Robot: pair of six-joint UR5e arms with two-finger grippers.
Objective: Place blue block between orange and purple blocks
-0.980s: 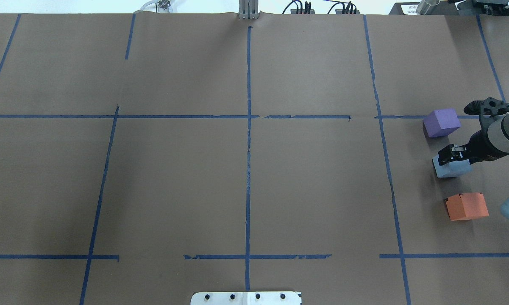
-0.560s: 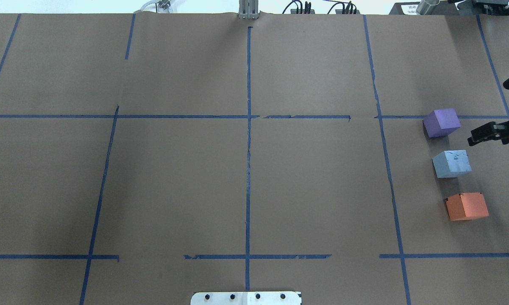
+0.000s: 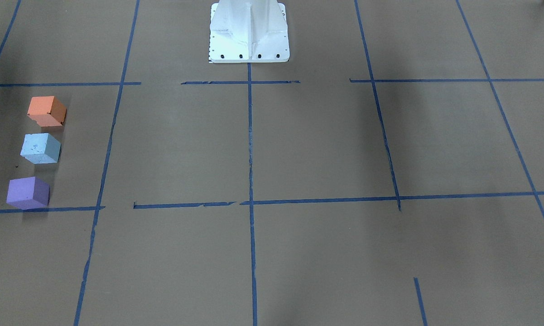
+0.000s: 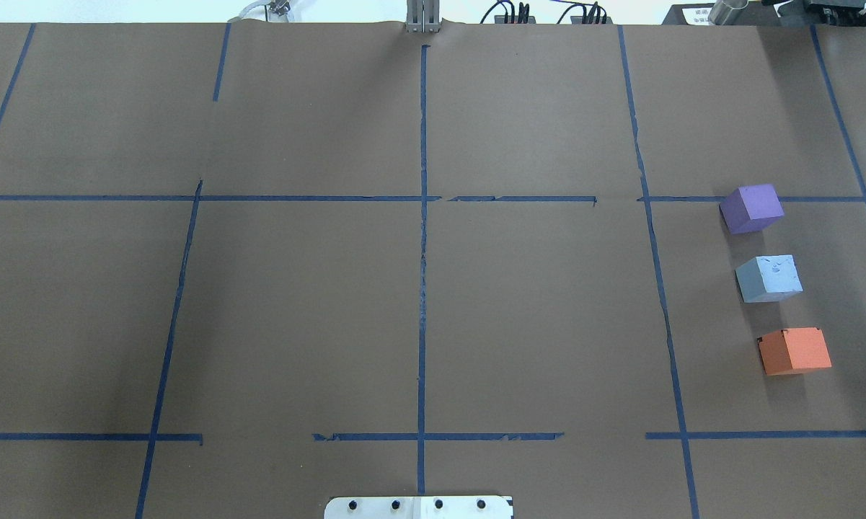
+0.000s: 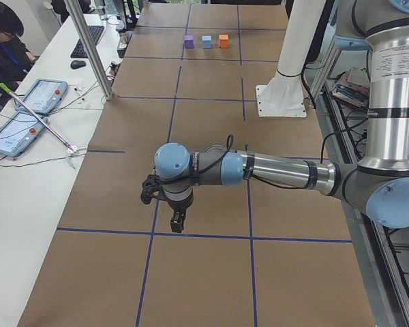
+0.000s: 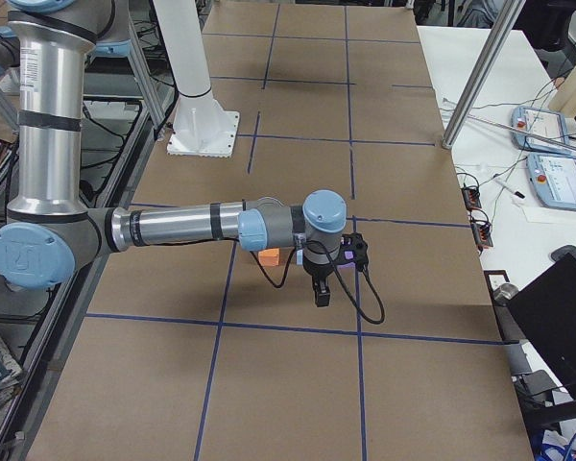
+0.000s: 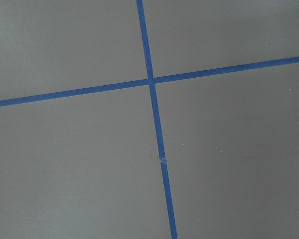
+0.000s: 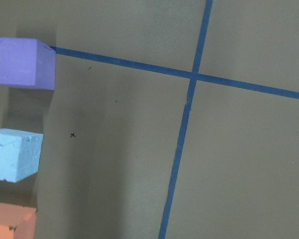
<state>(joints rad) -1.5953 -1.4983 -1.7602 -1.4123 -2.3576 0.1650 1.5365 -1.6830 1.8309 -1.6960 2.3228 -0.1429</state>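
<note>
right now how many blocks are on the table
3, in a row on the robot's right, none touching: the purple block farthest out, the blue block in the middle, the orange block nearest. No others show in any view.

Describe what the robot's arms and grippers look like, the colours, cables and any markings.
Both match. The left arm and right arm are silver metal tubes with light-blue joint caps and black bands. The left gripper and right gripper are small and black. A black cable loops beside the right wrist.
</note>
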